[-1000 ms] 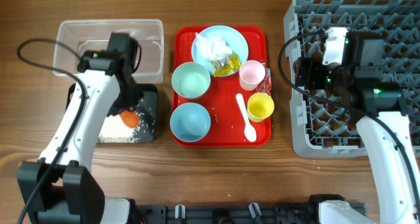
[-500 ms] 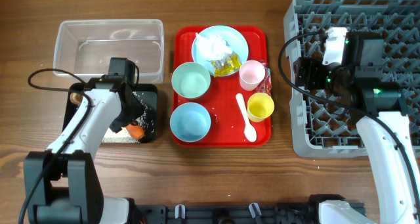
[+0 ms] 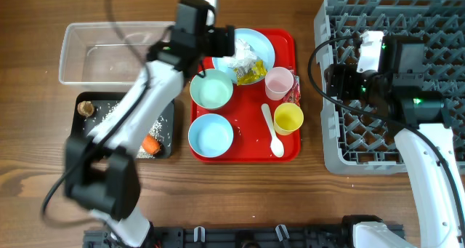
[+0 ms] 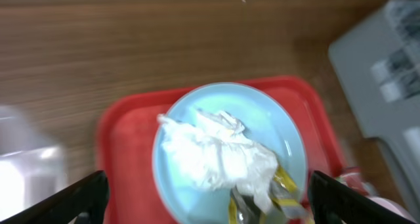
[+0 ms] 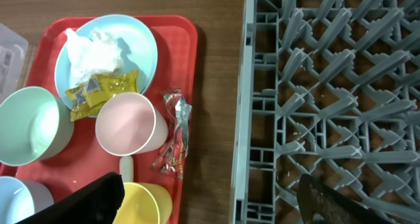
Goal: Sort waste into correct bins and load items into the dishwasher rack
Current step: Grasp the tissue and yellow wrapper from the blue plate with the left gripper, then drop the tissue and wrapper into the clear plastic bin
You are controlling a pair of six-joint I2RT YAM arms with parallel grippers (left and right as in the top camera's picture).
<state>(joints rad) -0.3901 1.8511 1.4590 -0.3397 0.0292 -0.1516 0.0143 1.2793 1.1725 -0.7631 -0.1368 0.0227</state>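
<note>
Black tray (image 3: pixel 166 113): sat on the bench at 9 o'clock from the blue bowl (image 3: pixel 211 134), holding carrot (image 3: pixel 150 144), rice (image 3: pixel 120 116), brown lump (image 3: pixel 86 108)
Spoon (image 3: pixel 272 131): lay on the red tray (image 3: pixel 243 152), at 3 o'clock from that bowl
Plate (image 3: pixel 265 48): sat at the tray's 12 o'clock end, carrying tissue (image 3: pixel 238 52) and yellow wrapper (image 3: pixel 251 75)
Left gripper (image 4: pixel 207 181): was released, empty, above the tissue
Right gripper (image 5: pixel 210 184): was released, empty, over the rack (image 3: pixel 436 15) at its 9 o'clock edge
</note>
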